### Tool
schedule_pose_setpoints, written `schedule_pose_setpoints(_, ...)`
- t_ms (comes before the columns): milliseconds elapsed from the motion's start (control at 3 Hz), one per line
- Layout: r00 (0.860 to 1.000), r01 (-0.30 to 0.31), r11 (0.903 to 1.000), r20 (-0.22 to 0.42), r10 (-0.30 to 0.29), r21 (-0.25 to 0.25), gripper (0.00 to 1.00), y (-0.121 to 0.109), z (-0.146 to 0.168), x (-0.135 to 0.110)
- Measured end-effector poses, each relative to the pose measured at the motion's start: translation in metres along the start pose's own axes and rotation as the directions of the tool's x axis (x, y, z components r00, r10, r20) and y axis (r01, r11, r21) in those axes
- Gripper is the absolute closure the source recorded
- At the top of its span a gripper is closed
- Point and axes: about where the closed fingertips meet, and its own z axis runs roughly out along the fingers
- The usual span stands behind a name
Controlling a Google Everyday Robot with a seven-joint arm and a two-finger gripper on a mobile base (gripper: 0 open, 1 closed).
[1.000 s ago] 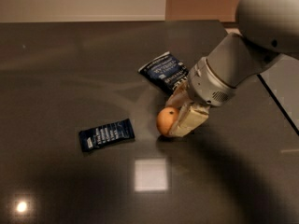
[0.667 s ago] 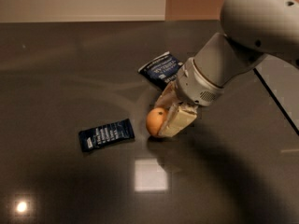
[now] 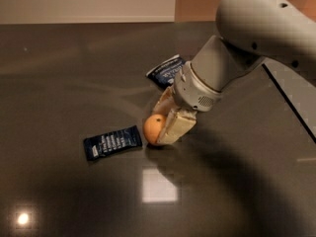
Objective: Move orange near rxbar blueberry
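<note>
The orange (image 3: 153, 127) is a small round fruit with a dark stem dot, held low over the dark tabletop (image 3: 74, 58). My gripper (image 3: 165, 122) is shut on it, with cream fingers (image 3: 177, 127) on either side. The rxbar blueberry (image 3: 112, 142) is a flat navy wrapper with white text, lying just left of the orange, almost touching it. My grey arm reaches down from the upper right.
A wrinkly blue-and-white chip bag (image 3: 167, 71) lies behind the gripper, partly hidden by the arm. A dark seam (image 3: 291, 107) runs along the table at the right. A bright light reflection (image 3: 159, 185) sits in front of the orange.
My gripper has carried the orange leftward, from near the chip bag to right beside the rxbar blueberry. The bar and the chip bag have not moved.
</note>
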Motion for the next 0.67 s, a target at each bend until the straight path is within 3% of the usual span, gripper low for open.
schedule_pose_setpoints(667, 1.000, 0.022, 0.9997, 0.003, -0.022, 0.006, 0.59, -0.0014, 0.0072, -0.0004)
